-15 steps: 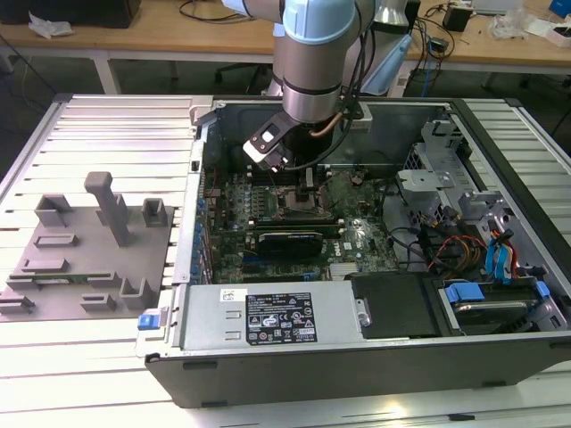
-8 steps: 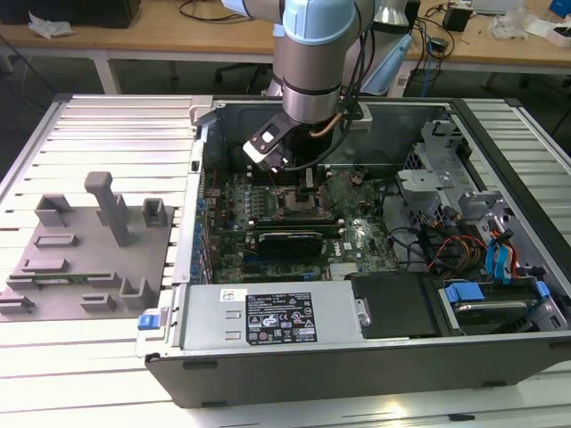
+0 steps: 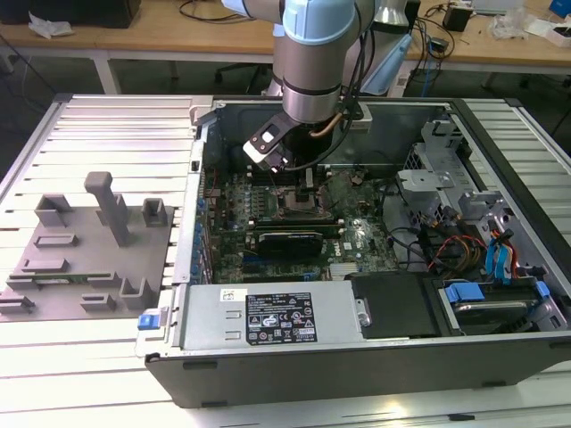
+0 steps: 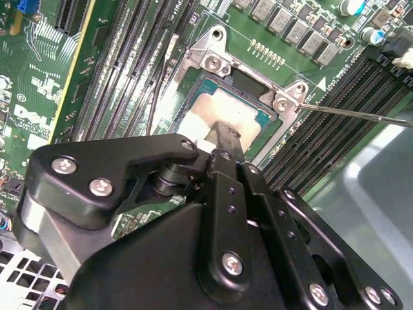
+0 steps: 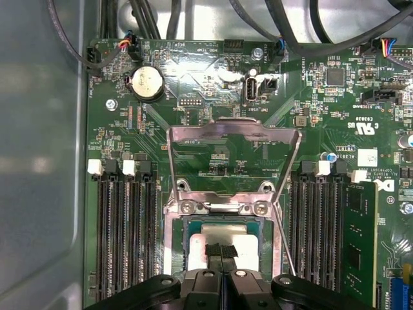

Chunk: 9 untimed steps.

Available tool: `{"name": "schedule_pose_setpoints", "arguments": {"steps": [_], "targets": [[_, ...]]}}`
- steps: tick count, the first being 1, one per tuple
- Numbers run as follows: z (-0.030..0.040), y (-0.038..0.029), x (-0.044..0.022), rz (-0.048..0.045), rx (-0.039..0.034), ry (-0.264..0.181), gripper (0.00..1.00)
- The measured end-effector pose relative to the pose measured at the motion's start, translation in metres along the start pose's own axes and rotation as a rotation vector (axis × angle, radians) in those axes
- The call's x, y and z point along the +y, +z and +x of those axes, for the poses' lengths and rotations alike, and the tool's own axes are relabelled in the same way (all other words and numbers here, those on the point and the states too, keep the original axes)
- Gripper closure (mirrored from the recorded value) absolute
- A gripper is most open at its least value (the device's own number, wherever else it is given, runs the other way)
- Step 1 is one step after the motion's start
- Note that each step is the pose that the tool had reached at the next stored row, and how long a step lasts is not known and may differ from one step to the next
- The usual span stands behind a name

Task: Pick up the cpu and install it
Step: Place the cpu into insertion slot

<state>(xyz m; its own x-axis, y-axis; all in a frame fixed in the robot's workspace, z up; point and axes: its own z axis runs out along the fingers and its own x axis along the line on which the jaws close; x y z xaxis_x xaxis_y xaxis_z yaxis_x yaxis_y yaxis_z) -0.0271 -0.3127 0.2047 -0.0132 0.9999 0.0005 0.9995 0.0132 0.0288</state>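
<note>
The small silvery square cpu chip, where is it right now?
In the first wrist view the cpu lies in the open metal-framed socket on the green motherboard, between the black memory slots, beneath the gripper.

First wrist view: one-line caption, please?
Shut gripper at the cpu lying in the open socket, load plate raised.

Bright, even overhead light; soft glare whitens the silvery-grey square cpu point(image 4: 227, 108) and the pale grey metal case wall point(image 5: 39, 161); shadows are faint.
</note>
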Motion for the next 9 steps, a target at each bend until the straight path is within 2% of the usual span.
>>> {"name": "schedule_pose_setpoints", "arguments": {"steps": [3, 6, 9], "targets": [[-0.0001, -0.0035, 0.0000, 0.0005, -0.0008, 0.000, 0.89], [-0.0001, -0.0100, 0.0002, 0.0006, -0.0010, 0.000, 0.89], [-0.0001, -0.0199, 0.0005, 0.0006, -0.0010, 0.000, 0.89]]}}
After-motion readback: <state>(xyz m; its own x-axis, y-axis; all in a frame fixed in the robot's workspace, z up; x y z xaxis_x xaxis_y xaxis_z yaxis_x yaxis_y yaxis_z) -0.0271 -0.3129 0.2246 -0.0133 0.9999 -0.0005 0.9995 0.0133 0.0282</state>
